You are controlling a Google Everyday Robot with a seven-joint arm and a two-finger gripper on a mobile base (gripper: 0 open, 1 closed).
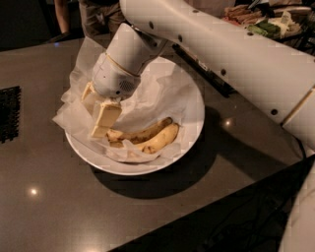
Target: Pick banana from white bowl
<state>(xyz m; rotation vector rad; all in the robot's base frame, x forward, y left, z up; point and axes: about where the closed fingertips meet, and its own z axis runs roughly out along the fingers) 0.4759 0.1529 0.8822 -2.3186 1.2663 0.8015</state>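
Okay, seeing the gripper left of centre, hanging over the left side of the white bowl, jaws apart, gripping nothing. Spotting the banana, brown-blotched, lying on crumpled paper mid-bowl, just right of the gripper, snug against a plumper yellow banana below.

One gripper, its two fingers apart with nothing between them, hangs over the left side of one white bowl on one dark table. Two bananas lie touching in the bowl, just right of the jaws: one blotched banana and one cleaner yellow banana. One lining of crumpled white paper fills the bowl. One black grille sits well left of the jaws. One person stands behind them.
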